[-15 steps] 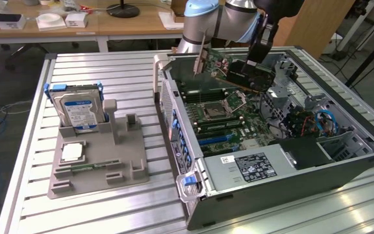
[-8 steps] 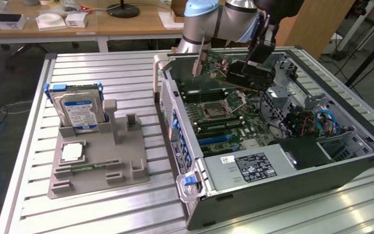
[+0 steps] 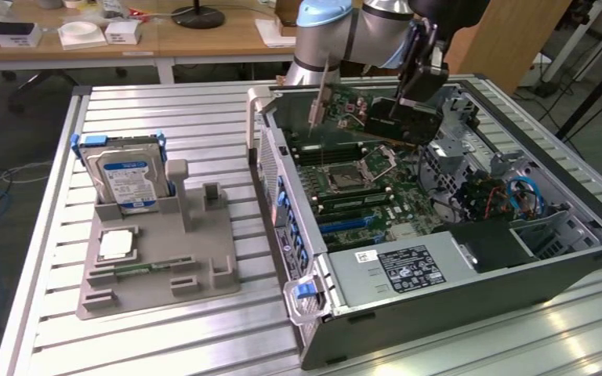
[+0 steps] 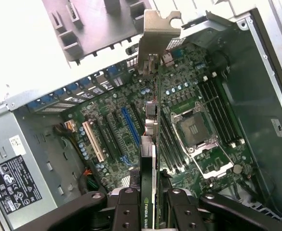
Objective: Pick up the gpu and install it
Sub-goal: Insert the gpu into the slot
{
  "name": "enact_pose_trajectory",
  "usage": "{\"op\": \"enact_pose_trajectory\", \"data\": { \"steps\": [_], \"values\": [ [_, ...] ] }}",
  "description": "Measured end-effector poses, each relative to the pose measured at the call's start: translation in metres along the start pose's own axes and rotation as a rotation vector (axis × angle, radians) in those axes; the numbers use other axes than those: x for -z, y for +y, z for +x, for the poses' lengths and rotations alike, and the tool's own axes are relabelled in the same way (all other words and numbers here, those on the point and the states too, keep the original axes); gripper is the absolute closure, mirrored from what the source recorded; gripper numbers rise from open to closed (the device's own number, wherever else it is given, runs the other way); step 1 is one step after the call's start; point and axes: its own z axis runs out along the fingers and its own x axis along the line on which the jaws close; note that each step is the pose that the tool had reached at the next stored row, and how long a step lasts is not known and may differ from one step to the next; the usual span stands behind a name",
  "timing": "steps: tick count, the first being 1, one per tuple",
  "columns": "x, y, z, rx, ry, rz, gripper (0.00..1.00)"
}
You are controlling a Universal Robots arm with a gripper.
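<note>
From the wrist view, your gripper (image 4: 152, 214) is nearest, its two black fingers (image 4: 126, 211) pressed against opposite faces of the gpu (image 4: 150, 159), so the card is pinched firmly between them with no gap to spare. You see the card edge-on here, a thin green line running away from the fingers to its silver end bracket (image 4: 157, 38), which sits up by the computer case's slotted rear wall. Beneath the card lies the motherboard (image 4: 116, 110), and the card's line falls between the blue expansion slot (image 4: 130, 126) and the CPU socket (image 4: 198, 130); this view cannot tell you whether the card touches the board. The exterior view gives you what that one lacks: the gpu (image 3: 385, 121) shows its broad face with the black cooler, tilted and held above the board inside the open computer case (image 3: 469, 313), with the gripper (image 3: 407, 100) on its upper edge and the bracket (image 3: 320, 98) pointing toward the case's rear wall. At the case's near end you have the power supply (image 3: 406, 266). Well apart from the case, toward the exterior view's left, a grey parts holder (image 3: 154, 266) sits on the slatted table (image 3: 175, 102), with a hard drive (image 3: 125, 176) in blue rails standing upright in it.
</note>
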Motion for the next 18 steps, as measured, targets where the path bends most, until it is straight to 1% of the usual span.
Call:
{"op": "enact_pose_trajectory", "data": {
  "steps": [18],
  "values": [
    [-0.0001, 0.0000, 0.0000, 0.212, 0.0087, -0.0039, 0.74]
  ]
}}
